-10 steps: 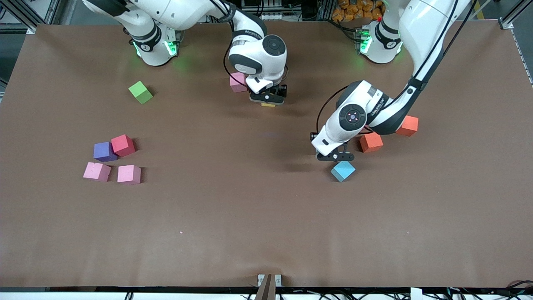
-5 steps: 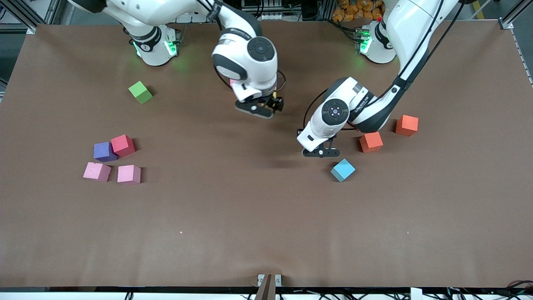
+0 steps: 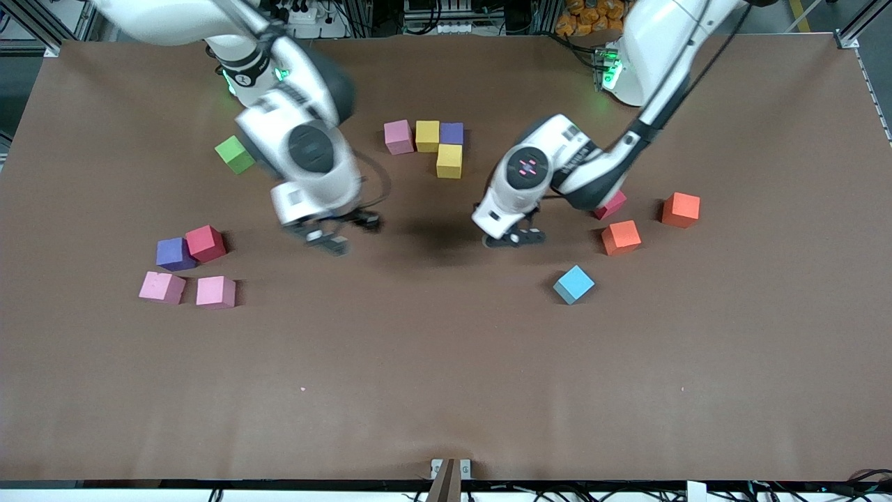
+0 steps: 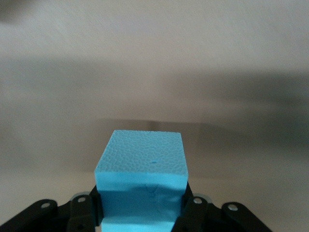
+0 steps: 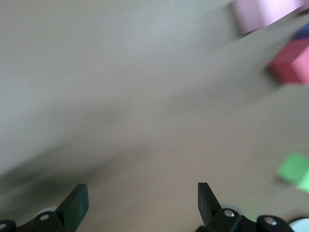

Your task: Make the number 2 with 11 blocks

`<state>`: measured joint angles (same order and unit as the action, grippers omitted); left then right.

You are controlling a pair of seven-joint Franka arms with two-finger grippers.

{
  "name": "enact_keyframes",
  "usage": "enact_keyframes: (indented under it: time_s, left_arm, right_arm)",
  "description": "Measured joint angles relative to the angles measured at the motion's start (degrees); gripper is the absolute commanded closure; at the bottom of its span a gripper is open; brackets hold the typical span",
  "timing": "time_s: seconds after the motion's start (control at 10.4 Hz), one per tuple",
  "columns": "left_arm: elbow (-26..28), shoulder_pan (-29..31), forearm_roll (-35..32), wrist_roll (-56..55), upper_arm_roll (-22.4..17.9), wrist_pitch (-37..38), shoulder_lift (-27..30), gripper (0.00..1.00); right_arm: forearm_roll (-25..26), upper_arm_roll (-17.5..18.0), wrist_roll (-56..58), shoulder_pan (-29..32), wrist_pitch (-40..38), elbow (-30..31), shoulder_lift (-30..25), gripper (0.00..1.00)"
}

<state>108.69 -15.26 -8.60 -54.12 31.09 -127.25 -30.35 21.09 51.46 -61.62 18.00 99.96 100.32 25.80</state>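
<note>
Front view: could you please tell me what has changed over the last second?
The right tool, open, swung off the yellow cube toward the right arm's end of the table. The left tool, shut on a light blue cube, moved from over the loose light blue cube toward the yellow one. The cubes on the table stayed put.

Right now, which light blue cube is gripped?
The light blue cube clamped in the left gripper, up over bare table. The other light blue cube lies loose on the table, nearer the front camera than the orange cube.
</note>
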Motion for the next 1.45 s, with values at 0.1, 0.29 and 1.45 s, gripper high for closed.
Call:
enact_keyframes:
  time_s: [0.1, 0.29, 1.45]
  left_arm:
    - [-0.28, -2.01, 0.36, -2.47, -0.01, 0.00, -0.25, 1.00]
    - [-2.29, -5.55, 0.88, -5.43, -0.02, -0.07, -2.05, 1.00]
    - [-9.07, -13.82, 1.52, -8.30, -1.85, -0.96, -10.67, 1.00]
  right_arm:
    - [-0.05, -1.21, 8.59, 4.19, -1.93, -0.03, -0.99, 0.00]
    - [-0.20, -5.83, 23.70, 10.07, -1.36, -0.01, -2.24, 0.00]
    - [-0.33, -21.30, 57.70, 12.23, 37.71, 12.81, 0.63, 0.00]
